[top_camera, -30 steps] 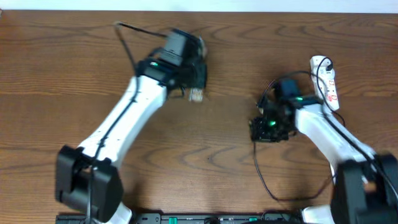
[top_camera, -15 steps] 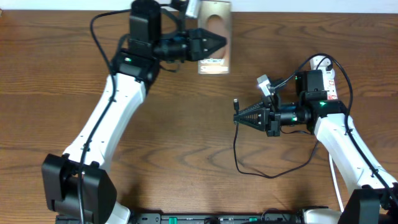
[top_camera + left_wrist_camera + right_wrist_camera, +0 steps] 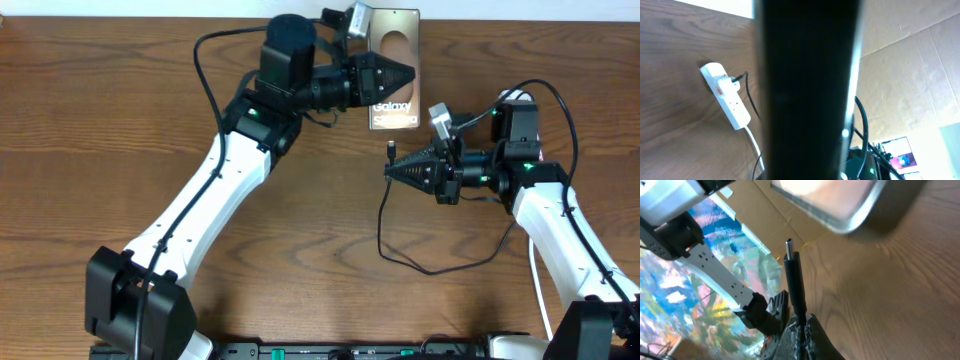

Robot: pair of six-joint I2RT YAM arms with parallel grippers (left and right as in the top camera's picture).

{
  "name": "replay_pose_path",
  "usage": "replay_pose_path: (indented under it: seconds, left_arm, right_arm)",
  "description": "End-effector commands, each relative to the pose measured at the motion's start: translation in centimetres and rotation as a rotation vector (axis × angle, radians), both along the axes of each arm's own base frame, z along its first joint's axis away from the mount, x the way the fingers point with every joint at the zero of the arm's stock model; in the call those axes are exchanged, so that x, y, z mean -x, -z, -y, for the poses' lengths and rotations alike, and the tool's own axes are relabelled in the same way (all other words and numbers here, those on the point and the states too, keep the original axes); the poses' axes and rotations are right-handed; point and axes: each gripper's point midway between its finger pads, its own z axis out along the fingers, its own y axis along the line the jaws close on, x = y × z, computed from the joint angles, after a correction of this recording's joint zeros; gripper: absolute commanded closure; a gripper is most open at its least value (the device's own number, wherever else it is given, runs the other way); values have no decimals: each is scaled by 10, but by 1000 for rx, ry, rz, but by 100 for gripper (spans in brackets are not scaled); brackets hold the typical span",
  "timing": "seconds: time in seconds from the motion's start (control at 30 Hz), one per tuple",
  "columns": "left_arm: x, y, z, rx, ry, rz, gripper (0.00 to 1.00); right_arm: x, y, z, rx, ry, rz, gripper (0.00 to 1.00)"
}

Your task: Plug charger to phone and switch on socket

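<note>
- We hold the phone (image 3: 392,112) clamped in our left gripper (image 3: 405,73) (bronze-grey, white "Galaxy" lettering).
- Our right gripper (image 3: 392,172) pinches the charger (image 3: 793,277), its slim black tip poking out.

Right hand (image 3: 801,326): at the bottom centre, its dark fingers pressed together on the charger.
Charger (image 3: 794,280): black connector standing up out of the fingers, leaning slightly left, its small metal tip bare at the top.
Phone (image 3: 835,205): blurred, silver-rimmed corner at the top, above and to the right of the tip, apart from it.
Table (image 3: 890,295): brown wood grain filling the right side.
Background: a white arm (image 3: 715,275) slanting across the left, cardboard (image 3: 765,210) behind it.
</note>
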Motion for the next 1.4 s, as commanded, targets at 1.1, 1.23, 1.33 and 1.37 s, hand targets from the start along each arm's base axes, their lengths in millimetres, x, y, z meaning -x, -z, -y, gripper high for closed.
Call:
replay_pose_path:
  seconds: [1.1,1.23,1.33,1.37]
  left_arm:
    - [9,-7,2,-21,54,168,93]
    - [9,-7,2,-20,55,170,93]
    - [2,-8,-3,-22,29,175,93]
    - [-2,-9,-6,-20,17,182,93]
  right_arm:
    - [-7,-8,3,-20,-5,-101,99]
    - [-7,-8,3,-20,-5,-101,99]
    - [-7,-8,3,-20,-5,-103,99]
    - [-7,-8,3,-20,-5,-103,99]
